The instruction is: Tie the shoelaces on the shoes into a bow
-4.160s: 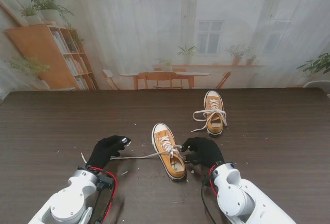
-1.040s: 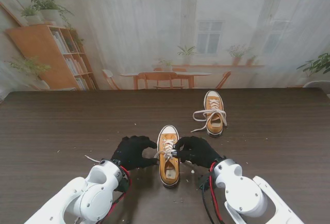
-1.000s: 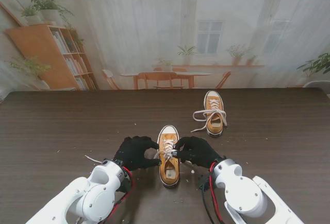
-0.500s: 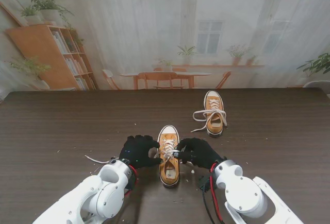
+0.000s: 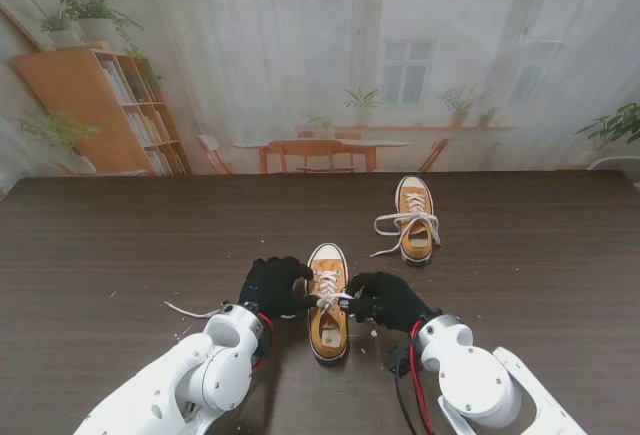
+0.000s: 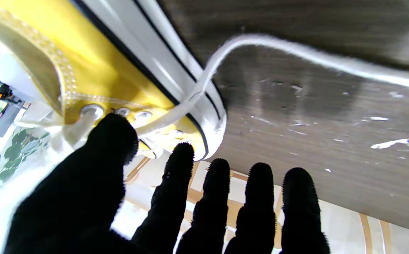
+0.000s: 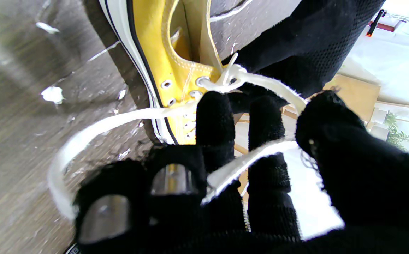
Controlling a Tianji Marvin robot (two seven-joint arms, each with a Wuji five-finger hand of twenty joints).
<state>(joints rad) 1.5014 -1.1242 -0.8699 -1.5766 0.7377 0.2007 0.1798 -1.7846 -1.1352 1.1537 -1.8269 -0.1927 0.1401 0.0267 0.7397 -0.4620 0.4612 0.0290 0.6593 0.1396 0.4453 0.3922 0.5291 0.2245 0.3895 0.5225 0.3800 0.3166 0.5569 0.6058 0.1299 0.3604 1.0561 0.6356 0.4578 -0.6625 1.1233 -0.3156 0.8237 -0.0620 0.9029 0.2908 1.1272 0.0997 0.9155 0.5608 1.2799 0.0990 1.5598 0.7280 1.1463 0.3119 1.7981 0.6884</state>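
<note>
- While both my arms reach in from the near edge, the dark wooden table [image 5: 120, 245] spreads wide under everything, flecked with small white scraps
- My left arm [image 5: 190, 380] rises from the near left corner and my right arm [image 5: 480, 390] from the near right, both white-cased with red cable at the wrists
- The far shoe [image 5: 415, 218], yellow with a white toe cap, sits well apart on the right and farther from me, its white laces lying loose beside it on the table
- The near shoe [image 5: 327, 300] stands upright between my two hands, toe pointing away from me, heel nearest me
- My left hand [image 5: 272, 287], in a black glove, is just beside the near shoe's left side; the left wrist view shows its fingers [image 6: 257, 197] straight and slightly apart, with no lace between them, and the thumb close to the eyelets
- My right hand [image 5: 388, 300], also gloved in black, is just beside the shoe's right side; its thumb and forefingers pinch a strand of the white shoelace [image 7: 247, 160], while the two outer fingers [image 7: 171, 178] are curled in
- That lace runs from the top eyelets across to my right hand, and another strand loops out over the table; on the left a free end trails away over the wood
</note>
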